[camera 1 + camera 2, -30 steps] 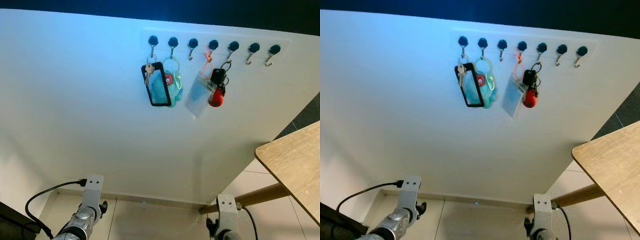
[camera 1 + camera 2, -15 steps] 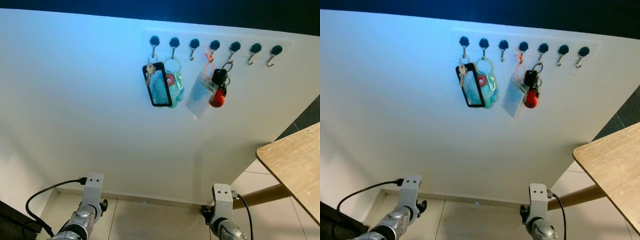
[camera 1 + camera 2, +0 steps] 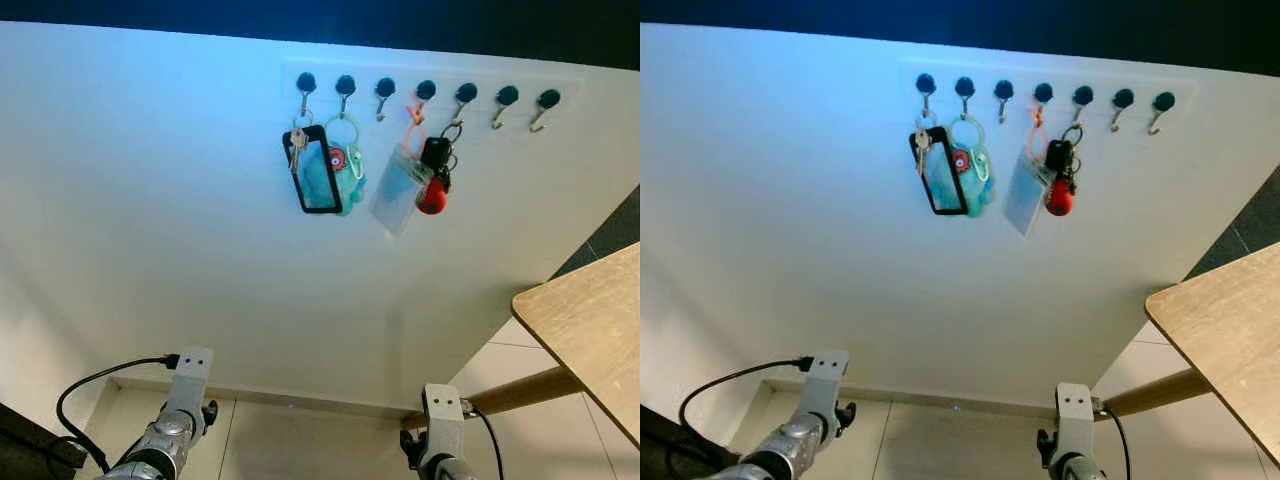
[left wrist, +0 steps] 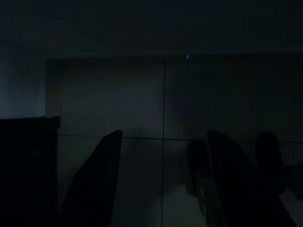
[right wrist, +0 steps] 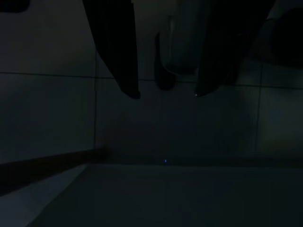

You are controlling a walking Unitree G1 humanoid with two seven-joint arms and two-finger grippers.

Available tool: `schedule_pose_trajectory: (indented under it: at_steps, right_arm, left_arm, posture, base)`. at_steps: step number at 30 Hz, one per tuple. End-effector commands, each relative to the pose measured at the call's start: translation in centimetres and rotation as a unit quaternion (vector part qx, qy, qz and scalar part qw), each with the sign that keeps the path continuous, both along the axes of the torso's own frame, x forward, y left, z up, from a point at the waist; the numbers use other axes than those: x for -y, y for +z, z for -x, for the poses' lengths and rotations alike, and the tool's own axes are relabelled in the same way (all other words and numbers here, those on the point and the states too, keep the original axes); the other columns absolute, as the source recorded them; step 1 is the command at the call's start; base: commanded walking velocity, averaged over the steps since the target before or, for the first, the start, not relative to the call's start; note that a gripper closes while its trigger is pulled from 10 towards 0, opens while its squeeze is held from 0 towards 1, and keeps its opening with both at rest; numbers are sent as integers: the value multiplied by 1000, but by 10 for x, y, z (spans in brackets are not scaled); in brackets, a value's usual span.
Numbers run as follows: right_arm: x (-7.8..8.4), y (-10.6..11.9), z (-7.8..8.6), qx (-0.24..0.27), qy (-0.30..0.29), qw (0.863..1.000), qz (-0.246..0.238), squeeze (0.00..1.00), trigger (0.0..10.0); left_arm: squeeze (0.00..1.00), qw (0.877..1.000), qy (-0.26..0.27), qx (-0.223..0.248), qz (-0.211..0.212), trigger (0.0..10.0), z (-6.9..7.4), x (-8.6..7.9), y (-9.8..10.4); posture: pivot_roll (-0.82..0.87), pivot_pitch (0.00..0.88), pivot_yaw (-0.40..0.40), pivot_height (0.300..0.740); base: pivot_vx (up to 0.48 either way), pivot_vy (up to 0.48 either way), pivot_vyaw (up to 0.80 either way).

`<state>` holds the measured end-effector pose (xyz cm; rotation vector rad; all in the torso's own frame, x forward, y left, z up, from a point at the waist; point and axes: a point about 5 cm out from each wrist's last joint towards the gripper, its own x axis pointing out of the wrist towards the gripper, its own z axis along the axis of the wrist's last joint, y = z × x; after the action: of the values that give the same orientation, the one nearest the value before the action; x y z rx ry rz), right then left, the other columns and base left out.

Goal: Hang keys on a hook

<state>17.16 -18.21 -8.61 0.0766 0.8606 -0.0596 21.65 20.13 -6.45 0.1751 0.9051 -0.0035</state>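
White wall: keys [image 3: 297, 146] hang straight down from leftmost hook [image 3: 305, 88].

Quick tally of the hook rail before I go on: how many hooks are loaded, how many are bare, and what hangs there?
Loaded hooks: 4, holding the black-framed tag with a key, the teal plush keychain, the clear badge holder and the black fob with red charm
Bare hooks: 3, the third hook and the two rightmost hooks
Total hooks: 7
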Motion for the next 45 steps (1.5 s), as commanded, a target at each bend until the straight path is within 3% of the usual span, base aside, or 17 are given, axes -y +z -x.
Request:
schedule_pose_trajectory:
  at_steps: [1,7,9,15,18,29,34,38,41,45]
  right_arm:
    - [0,-1,2,-11,5,1000,7,0,10000]
    - [8,0,1,-5,-21,1000,7,0,10000]
    - [13,1,2,-2,-19,999,29,0,10000]
    - [17,-4,12,-24,-7,999,43,0,10000]
    - [19,-1,9,-10,-25,999,41,0,10000]
    - [10,-4,11,-19,6,999,37,0,10000]
    - [8,-2,7,-18,21,999,42,0,10000]
    - [8,1,0,-6,12,999,39,0,10000]
    - [7,1,-1,-3,18,999,39,0,10000]
    - [8,-2,5,-17,22,999,43,0,10000]
  left_arm:
    - [0,1000,0,-7,-1,10000,2,-2,-1]
    - [0,1000,-22,-8,2,10000,-2,8,-1]
    - [0,1000,-28,-5,4,10000,-4,12,0]
    - [0,1000,-9,0,6,10000,-5,9,1]
    - [0,1000,-14,-2,2,10000,-3,6,1]
    - [0,1000,-19,-9,-5,10000,1,1,-1]
    - [0,999,-42,13,-1,10000,-15,12,7]
    - [0,998,-60,10,-2,10000,-15,16,7]
    - [0,1000,-10,8,15,10000,-11,11,5]
    - [0,1000,-15,-1,5,10000,-5,5,2]
  posture:
    - [51,0,-20,740]
    - [36,0,-7,740]
    - [44,0,-23,740]
    - [52,0,-28,740]
    - [56,0,-28,740]
    - [66,0,-26,740]
    - [72,0,-27,740]
    - [61,0,-21,740]
    - [75,0,-23,740]
    - [71,0,-21,740]
  base:
    - [0,0,0]
    - [0,0,0]
    - [0,0,0]
    - [0,0,0]
    - [0,0,0]
    - [0,0,0]
    - [0,0,0]
    - [0,0,0]
    - [0,0,0]
    - [0,0,0]
